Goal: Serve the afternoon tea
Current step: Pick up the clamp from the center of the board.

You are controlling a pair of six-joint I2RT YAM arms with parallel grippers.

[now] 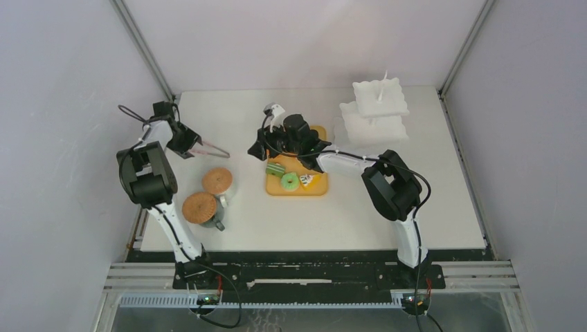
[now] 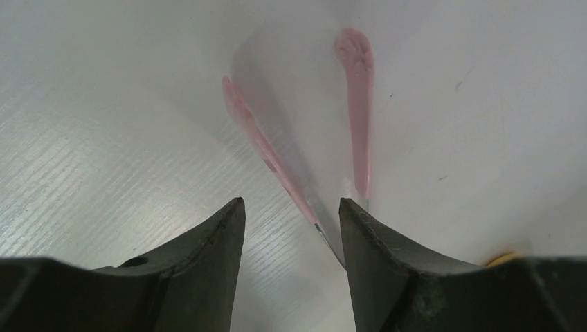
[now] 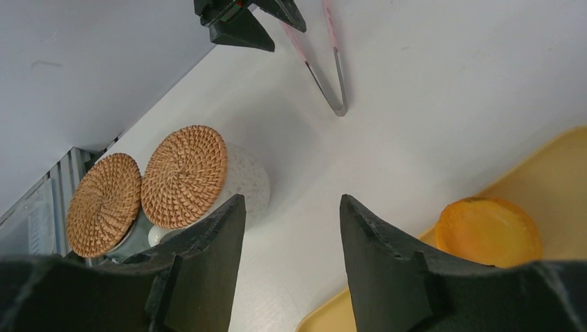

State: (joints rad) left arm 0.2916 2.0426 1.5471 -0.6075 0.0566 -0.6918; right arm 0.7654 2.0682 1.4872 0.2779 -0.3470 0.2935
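Two mugs topped with cork coasters [image 1: 217, 181] [image 1: 199, 207] stand at the front left; they also show in the right wrist view [image 3: 183, 176] [image 3: 104, 204]. A yellow tray [image 1: 320, 188] holds a green donut [image 1: 289, 181], a green striped round [image 1: 275, 169] and a yellow wedge [image 1: 309, 180]. An orange tart [image 3: 488, 232] sits on the tray beside my right gripper [image 3: 292, 200], which is open and empty over the tray's left edge [image 1: 257, 149]. My left gripper [image 1: 194, 146] [image 2: 291, 207] is open over the table at the pink tongs [image 2: 356, 104], whose metal end lies by one finger.
The pink tongs [image 1: 213, 149] lie on the white table between the left gripper and the tray. A white tiered stand [image 1: 377, 111] stands at the back right. A small white part of my right arm shows behind the tray. Grey walls enclose the table.
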